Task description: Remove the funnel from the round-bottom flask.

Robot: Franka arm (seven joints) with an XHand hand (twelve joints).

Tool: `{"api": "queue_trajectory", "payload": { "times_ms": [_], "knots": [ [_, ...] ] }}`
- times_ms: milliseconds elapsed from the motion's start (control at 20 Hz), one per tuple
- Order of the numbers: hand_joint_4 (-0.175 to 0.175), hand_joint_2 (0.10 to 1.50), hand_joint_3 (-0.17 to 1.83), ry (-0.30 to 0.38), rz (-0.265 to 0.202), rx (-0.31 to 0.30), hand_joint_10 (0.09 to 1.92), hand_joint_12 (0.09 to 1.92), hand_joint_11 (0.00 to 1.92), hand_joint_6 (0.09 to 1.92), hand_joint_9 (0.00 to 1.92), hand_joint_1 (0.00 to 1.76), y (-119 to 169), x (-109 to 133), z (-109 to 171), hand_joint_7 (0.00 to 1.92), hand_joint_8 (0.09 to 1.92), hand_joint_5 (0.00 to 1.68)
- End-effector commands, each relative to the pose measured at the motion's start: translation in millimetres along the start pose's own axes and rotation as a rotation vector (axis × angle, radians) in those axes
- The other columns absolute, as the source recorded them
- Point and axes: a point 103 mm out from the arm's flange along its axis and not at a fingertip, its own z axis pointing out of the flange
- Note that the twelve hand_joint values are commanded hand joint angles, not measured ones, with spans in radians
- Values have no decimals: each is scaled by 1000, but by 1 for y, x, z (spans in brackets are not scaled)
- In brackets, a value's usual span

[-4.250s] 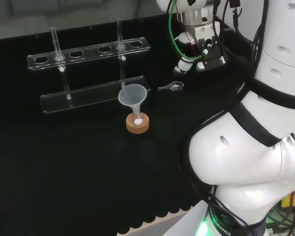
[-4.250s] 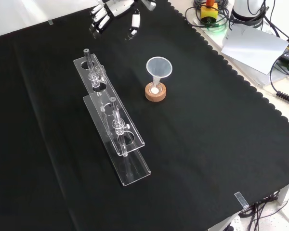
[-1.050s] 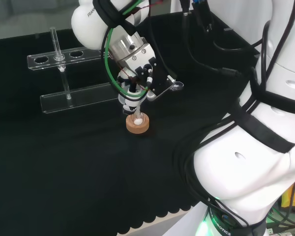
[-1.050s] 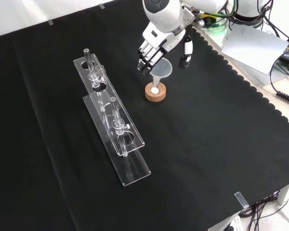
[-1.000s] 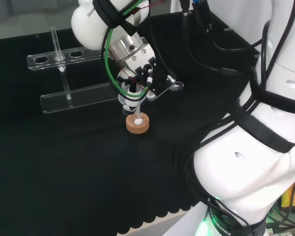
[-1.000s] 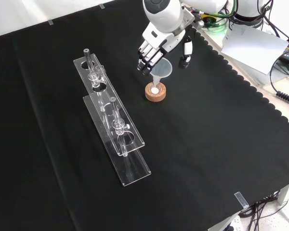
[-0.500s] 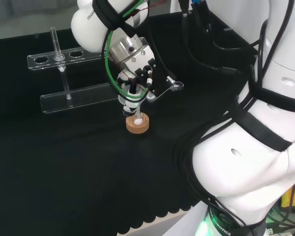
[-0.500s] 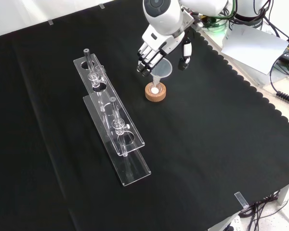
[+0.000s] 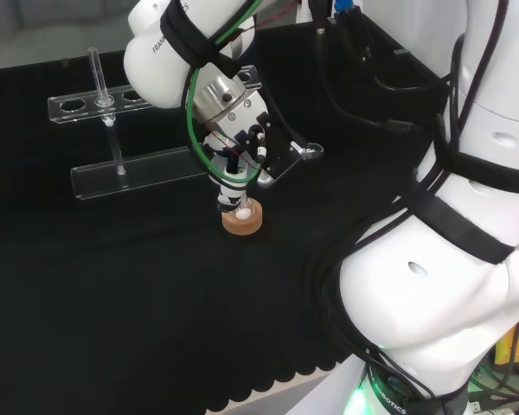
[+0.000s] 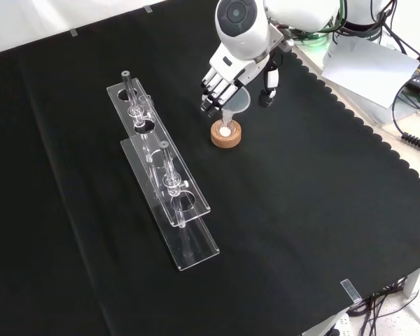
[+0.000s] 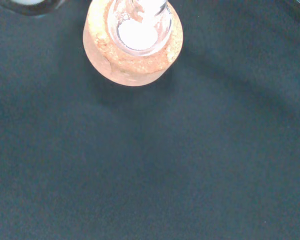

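The front view shows what the head view hides: the clear plastic funnel [image 10: 236, 102] with its wide mouth upward, its stem going down into the small round-bottom glass flask [image 10: 225, 130] that sits in a round cork ring stand [image 10: 226, 135]. In the head view the arm's wrist and the black and white hand [image 9: 234, 164] stand over that spot, so of the funnel little can be made out there; the cork ring [image 9: 242, 218] shows just below the hand. The wrist view looks straight down on the cork ring [image 11: 132, 52] and the flask [image 11: 138, 31] in it, with white matter at the flask's bottom, on the black cloth [image 11: 165, 165].

In the front view the hand [image 10: 227, 79] comes from the top, fingers [image 10: 211, 92] hanging down at the funnel's left side and the thumb [image 10: 269, 82] at its right, so the funnel's cone lies between them. The fingers are only lightly bent, not closed; whether they touch the rim I cannot tell. The funnel is still seated in the flask.

A clear acrylic test-tube rack [image 10: 164, 183] with glass tubes stands to the left of the flask in the front view, well apart from it, nearer the cloth's middle than its scalloped right edge.
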Motion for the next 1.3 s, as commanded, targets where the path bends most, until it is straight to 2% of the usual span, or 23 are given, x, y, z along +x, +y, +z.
{"api": "queue_trajectory", "payload": {
  "times_ms": [50,300,450,700,850,1200,1300],
  "knots": [
    [-59,680,402,-19,5,-2,833,1524,265,87,140,703,3,0,2,82,87,0],
    [-59,687,410,-38,18,-4,817,1520,264,87,164,714,6,-1,1,80,87,13],
    [-56,693,432,-75,21,-33,757,1503,278,87,263,725,8,-1,-1,100,117,82],
    [-49,700,499,-155,51,-99,616,1429,368,87,534,759,7,3,-2,145,535,275],
    [-45,720,530,-170,59,-111,583,1390,441,87,644,766,7,3,-3,207,647,380],
    [-29,761,564,-157,64,-118,552,1344,515,102,747,765,3,-9,-15,309,667,575],
    [-20,766,567,-133,61,-97,548,1340,519,136,754,762,1,-14,-19,317,665,647]
  ]
}}
